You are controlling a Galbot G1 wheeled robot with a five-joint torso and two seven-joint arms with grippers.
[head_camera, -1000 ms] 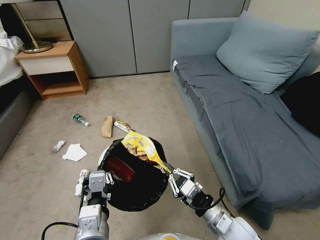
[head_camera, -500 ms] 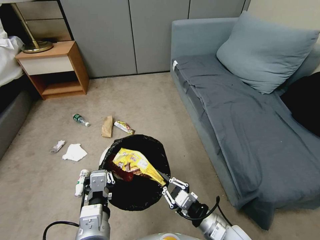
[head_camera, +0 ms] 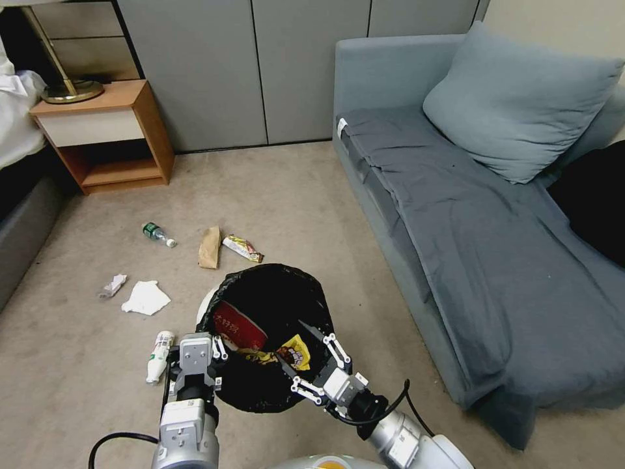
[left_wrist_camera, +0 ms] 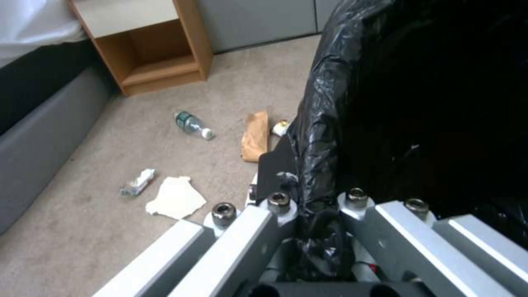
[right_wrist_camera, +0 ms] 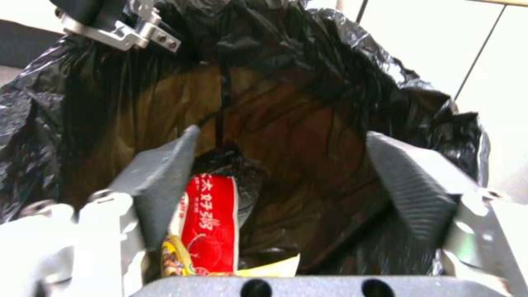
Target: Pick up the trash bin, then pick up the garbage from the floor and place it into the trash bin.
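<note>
The trash bin (head_camera: 260, 391), a white bucket lined with a black bag, hangs above the carpet with my left gripper (head_camera: 207, 345) shut on its near-left rim. The left wrist view shows the liner (left_wrist_camera: 412, 103) pinched between those fingers (left_wrist_camera: 278, 202). My right gripper (head_camera: 290, 339) is open over the bin's near-right rim, pointing inside. A red-white packet (head_camera: 237, 329) and a yellow wrapper (head_camera: 294, 352) lie in the bin. Between the open fingers (right_wrist_camera: 165, 177) the red packet (right_wrist_camera: 212, 222) shows deep in the bag. More garbage lies on the floor.
On the carpet lie a green bottle (head_camera: 158, 234), a brown paper bag (head_camera: 209, 247), a snack wrapper (head_camera: 242, 248), a white tissue (head_camera: 146, 298), a crumpled scrap (head_camera: 112, 285) and a white bottle (head_camera: 158, 355). A grey sofa (head_camera: 456, 260) runs along the right; a wooden nightstand (head_camera: 104, 137) stands far left.
My right gripper has let go of the yellow wrapper, which has dropped into the bin. That gripper has opened and moved left and nearer. The left gripper still holds the rim.
</note>
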